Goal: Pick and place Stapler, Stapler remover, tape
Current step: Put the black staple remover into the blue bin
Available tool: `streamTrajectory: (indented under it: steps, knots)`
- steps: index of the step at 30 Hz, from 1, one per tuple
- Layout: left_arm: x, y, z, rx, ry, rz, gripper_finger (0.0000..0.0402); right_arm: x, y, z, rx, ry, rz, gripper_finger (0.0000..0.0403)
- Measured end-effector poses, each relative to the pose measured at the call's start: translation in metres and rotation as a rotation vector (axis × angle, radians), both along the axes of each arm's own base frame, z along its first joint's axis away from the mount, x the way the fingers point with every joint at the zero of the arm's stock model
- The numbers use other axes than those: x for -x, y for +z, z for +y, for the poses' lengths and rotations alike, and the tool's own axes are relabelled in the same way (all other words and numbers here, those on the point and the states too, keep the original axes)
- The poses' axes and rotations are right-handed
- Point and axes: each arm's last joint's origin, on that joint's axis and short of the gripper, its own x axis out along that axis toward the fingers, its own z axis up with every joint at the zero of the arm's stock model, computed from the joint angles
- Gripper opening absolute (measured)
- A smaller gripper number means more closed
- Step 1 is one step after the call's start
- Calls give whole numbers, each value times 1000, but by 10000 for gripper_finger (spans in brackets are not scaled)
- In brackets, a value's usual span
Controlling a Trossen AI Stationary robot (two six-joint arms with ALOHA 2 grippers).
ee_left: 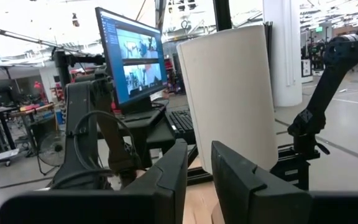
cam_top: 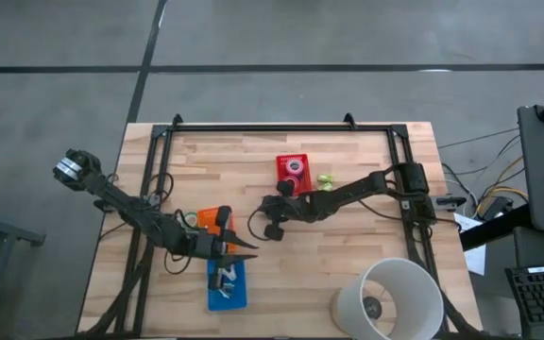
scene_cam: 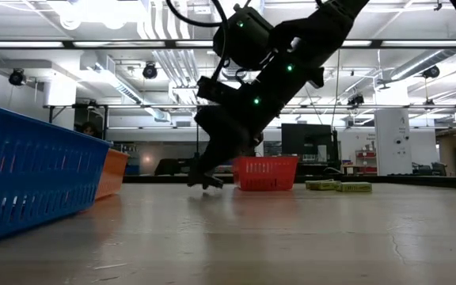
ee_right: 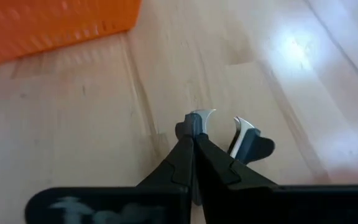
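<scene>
The stapler remover (ee_right: 224,133), dark with two silver claws, lies on the wooden table near its middle, at the tips of my right gripper (ee_right: 194,139). That gripper (cam_top: 268,219) slants down onto it and is shut. Small rolls of tape (cam_top: 296,168) sit in a red basket (cam_top: 292,176) farther back. My left gripper (cam_top: 250,250) hangs above the near left of the table, open and empty (ee_left: 197,171). A dark thing (cam_top: 226,277) lies in the blue tray; whether it is the stapler I cannot tell. My right gripper pinches one of the stapler remover's two arms (ee_right: 191,126) at its fingertips. The other arm (ee_right: 251,144) lies free beside the outer finger. The fingers slant down from the table's right side. The remover rests on the table (scene_cam: 210,184).
An orange tray (cam_top: 213,218) and a blue tray (cam_top: 227,295) stand at the near left, under my left arm. A big white cylinder (cam_top: 392,297) stands at the near right. Small yellow-green things (cam_top: 324,181) lie beside the red basket. A black frame (cam_top: 281,127) runs round the table.
</scene>
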Motion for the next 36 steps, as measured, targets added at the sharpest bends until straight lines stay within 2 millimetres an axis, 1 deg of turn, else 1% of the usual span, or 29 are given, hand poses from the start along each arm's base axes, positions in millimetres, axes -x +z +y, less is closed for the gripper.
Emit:
streamTrajectory:
  steps: [7, 10, 15, 19, 27, 32, 36]
  knots:
    - [0, -2, 0, -15, 7, 13, 76, 5, 19, 5, 10, 24, -17, 8]
    - [0, -2, 0, -16, 11, 16, 76, 8, 33, 11, 15, 40, -48, 8]
    - [0, -2, 0, -16, 15, 17, 76, 19, 58, 23, 20, 72, -105, 8]
    - [0, -3, 0, -20, 19, 23, 76, 32, 77, 31, 58, 68, -151, 8]
    - [-1, -4, 1, -51, 31, 29, 76, 65, 110, 44, 136, 29, -252, 8]
    - [-1, -5, 1, -73, 61, 39, 76, 83, 122, 54, 211, 21, -301, 8]
    - [-2, -8, 4, -104, 146, 78, 76, 90, 129, 63, 265, 42, -352, 8]
